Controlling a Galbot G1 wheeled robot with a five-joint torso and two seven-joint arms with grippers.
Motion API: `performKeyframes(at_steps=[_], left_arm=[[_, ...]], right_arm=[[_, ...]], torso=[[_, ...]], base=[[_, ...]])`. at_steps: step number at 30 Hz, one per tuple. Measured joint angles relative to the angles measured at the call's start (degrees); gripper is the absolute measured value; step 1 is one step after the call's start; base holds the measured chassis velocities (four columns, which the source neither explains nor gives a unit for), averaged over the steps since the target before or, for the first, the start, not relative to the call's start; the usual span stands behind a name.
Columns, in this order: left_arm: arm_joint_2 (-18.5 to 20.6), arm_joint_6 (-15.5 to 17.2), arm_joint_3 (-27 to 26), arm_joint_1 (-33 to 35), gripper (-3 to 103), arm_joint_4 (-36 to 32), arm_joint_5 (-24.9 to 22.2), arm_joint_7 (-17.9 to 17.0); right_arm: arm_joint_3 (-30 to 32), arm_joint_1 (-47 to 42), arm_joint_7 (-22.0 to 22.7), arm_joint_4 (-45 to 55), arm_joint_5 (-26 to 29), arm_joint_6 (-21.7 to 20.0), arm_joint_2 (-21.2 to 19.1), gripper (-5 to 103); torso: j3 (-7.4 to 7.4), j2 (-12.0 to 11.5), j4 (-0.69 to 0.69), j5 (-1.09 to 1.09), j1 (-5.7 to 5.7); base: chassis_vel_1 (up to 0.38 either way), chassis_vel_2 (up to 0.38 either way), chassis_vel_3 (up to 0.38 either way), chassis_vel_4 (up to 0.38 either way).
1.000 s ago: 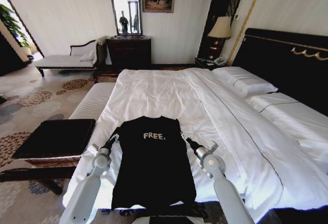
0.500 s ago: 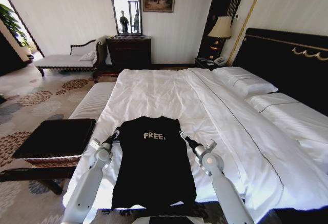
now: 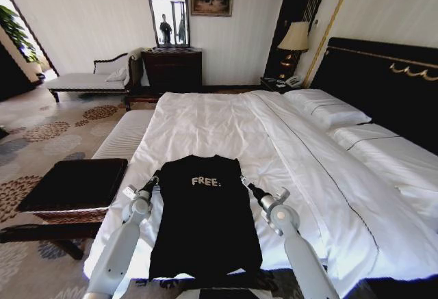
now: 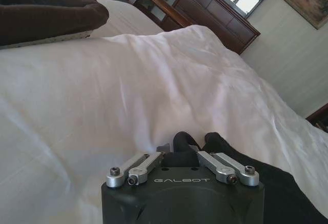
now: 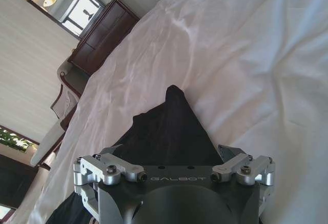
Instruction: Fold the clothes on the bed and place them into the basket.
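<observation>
Black cotton lies flat on the white duvet of the bed (image 3: 226, 118) in front of me: the T-shirt (image 3: 204, 220), still spread out at full width, its "FREE." lettering at the far end and its hem hanging near the mattress edge closest to me. My left gripper (image 3: 152, 182) sits at the shirt's far left corner, my right gripper (image 3: 244, 182) at its far right corner. In the left wrist view my left gripper (image 4: 190, 143) has dark cloth bunched between its fingers, so I judge it pinched on the shirt. My right gripper (image 5: 171, 131) is low over the shirt's pointed corner, but its fingers are still open.

As I read it, the step is the left sleeve's fold, inward over the shirt. To do it well I want the left sleeve held by my left gripper, then carried inward onto the shirt so the sleeve folds without skewing. The basket (image 3: 72, 186) waits on a low wooden stand to my left, beside the bed.
</observation>
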Motion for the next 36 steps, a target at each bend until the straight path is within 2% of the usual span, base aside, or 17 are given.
performKeyframes(at_steps=[1, 2, 3, 5, 8, 12, 15, 16, 19, 21, 23, 29, 36], left_arm=[[0.1, -0.1, 0.0, 0.0, 15, -0.3, -0.5, -0.1], [0.1, -0.2, -0.1, 0.0, 10, -0.4, -1.0, -0.1], [0.1, -0.2, -0.1, 0.0, 10, -0.4, -1.0, -0.1], [0.3, -0.5, -0.1, -0.1, 2, -0.4, -0.5, 0.1], [0.7, -0.8, 0.4, 0.0, 2, -0.4, 1.5, 0.7], [1.7, -1.6, 2.5, 0.0, 2, -0.9, 6.3, 2.2], [2.7, -2.7, 5.6, -0.9, 2, -0.9, 13.1, 3.1], [2.7, -2.7, 5.6, -0.9, 2, -0.9, 13.1, 3.1], [4.7, -3.2, 10.5, -1.8, 2, -1.7, 19.2, 5.5], [5.1, -3.2, 11.4, -1.9, 2, -1.9, 20.1, 5.9], [6.6, -3.5, 15.1, -2.2, 2, -2.3, 23.4, 7.4], [9.7, -3.5, 22.1, -3.6, 2, -3.2, 24.1, 8.1], [11.3, -3.0, 25.1, -5.7, 2, -2.5, 24.0, 8.3]], right_arm=[[0.0, 0.0, 0.0, 0.0, 0.0, 0.0, 0.0, 100], [0.0, 0.0, 0.0, 0.0, 0.0, 0.0, 0.0, 100], [0.0, 0.0, 0.0, 0.0, 0.0, 0.0, 0.0, 100], [0.1, -0.2, 0.0, 0.0, 0.0, 0.1, -0.1, 100], [0.2, -0.3, 0.0, 0.2, 0.0, 0.1, -0.2, 100], [0.6, -0.5, 0.0, 0.2, 0.3, 0.1, -0.2, 100], [0.9, -0.8, -0.1, 0.3, 0.3, 0.3, -0.2, 100], [0.9, -0.8, -0.1, 0.3, 0.3, 0.3, -0.2, 100], [1.3, -1.5, -0.2, 0.3, 0.3, 0.4, -0.1, 100], [1.4, -1.6, -0.2, 0.4, 0.3, 0.4, -0.1, 100], [1.7, -1.8, -0.2, 0.4, 0.2, 0.4, 0.0, 100], [2.0, -2.1, -0.3, 0.5, 0.2, 0.5, 0.4, 100], [2.4, -2.3, -0.6, 0.3, 0.0, 0.6, 0.5, 100]], torso=[[0.00, 0.0, 0.00, 0.01, 0.00], [0.00, 0.0, 0.00, 0.01, 0.00], [0.00, 0.0, 0.00, 0.01, 0.00], [0.00, 0.0, -0.01, 0.00, 0.00], [0.00, 0.0, 0.00, 0.00, 0.00], [0.00, 0.0, 0.01, 0.00, 0.00], [0.00, 0.0, 0.00, 0.00, 0.00], [0.00, 0.0, 0.00, 0.00, 0.00], [0.00, 0.0, -0.01, 0.01, 0.00], [0.00, 0.0, 0.00, 0.01, 0.00], [0.00, 0.0, 0.00, 0.00, 0.00], [0.00, 0.0, 0.00, 0.01, 0.00], [0.00, 0.0, 0.00, 0.00, 0.00]], base=[[0.000, 0.000, 0.000, 0.000], [0.000, 0.000, 0.000, 0.000], [0.000, 0.000, 0.000, 0.000], [0.000, 0.000, 0.000, 0.000], [0.000, 0.000, 0.000, 0.000], [0.000, 0.000, 0.000, 0.000], [0.000, 0.000, 0.000, 0.000], [0.000, 0.000, 0.000, 0.000], [0.000, 0.000, 0.000, 0.000], [0.000, 0.000, 0.000, 0.000], [0.000, 0.000, 0.000, 0.000], [0.000, 0.000, 0.000, 0.000], [0.000, 0.000, 0.000, 0.000]])
